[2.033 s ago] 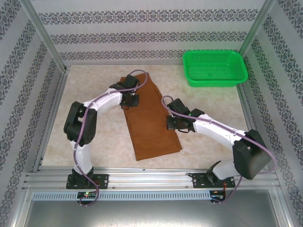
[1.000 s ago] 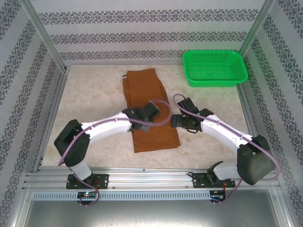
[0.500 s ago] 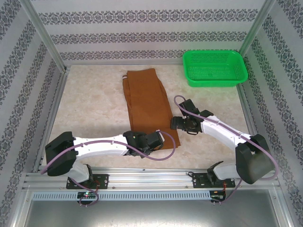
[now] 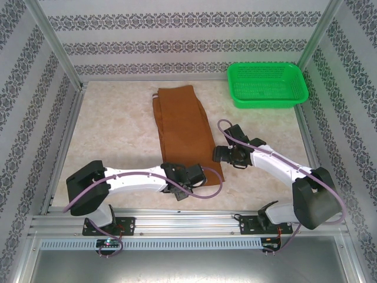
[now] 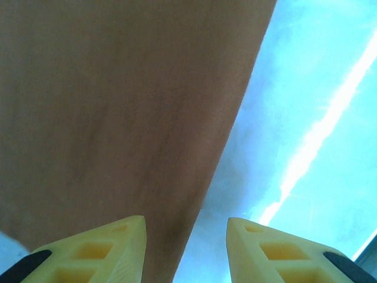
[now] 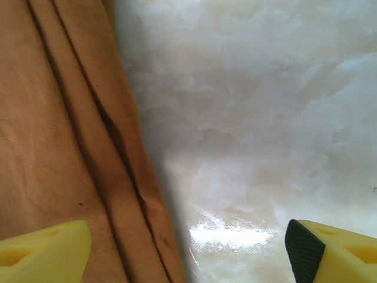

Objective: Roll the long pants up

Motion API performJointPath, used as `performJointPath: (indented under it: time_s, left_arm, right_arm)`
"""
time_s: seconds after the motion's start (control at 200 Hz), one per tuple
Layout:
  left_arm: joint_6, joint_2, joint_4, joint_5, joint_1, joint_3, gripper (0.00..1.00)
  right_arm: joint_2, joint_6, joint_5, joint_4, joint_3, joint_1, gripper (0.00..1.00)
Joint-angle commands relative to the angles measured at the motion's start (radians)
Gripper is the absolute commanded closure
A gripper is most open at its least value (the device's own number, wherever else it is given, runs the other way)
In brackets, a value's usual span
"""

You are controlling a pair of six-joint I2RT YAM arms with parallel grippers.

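— What has changed with your left arm (image 4: 132, 180)?
— Two seconds ago your left tool (image 4: 181, 190) was up at the waistband of the long pants (image 4: 182, 124). Now it sits at their near hem, by the left corner. The arm stretches low across from the pants' left, elbow raised.
— Is it gripping?
— No. Its fingers (image 5: 118, 250) stand partly apart and empty, straddling the pants' near edge.
— And your right tool (image 4: 220, 154)?
— Barely moved. It's spread wide, empty, just beside the pants' right edge.
— The pants?
— Flat on the counter (image 4: 118, 130), unrolled. The green basket (image 4: 268, 105) lies right of their waistband end.
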Motion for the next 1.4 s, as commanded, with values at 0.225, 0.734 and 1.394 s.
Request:
performJointPath:
  time_s: [0.225, 0.734, 1.394]
  left_arm:
    - [0.056, 0.063, 0.097, 0.139, 0.117, -0.017, 0.60]
    - [-0.003, 0.216, 0.055, 0.161, 0.097, 0.019, 0.61]
    - [0.032, 0.357, -0.138, -0.282, 0.061, 0.180, 0.43]
  right_arm:
    - [-0.047, 0.008, -0.029, 0.002, -0.023, -0.040, 0.13]
    - [-0.025, 0.035, -0.063, 0.022, -0.027, -0.041, 0.14]
    - [-0.031, 0.036, -0.052, 0.029, -0.019, -0.048, 0.14]
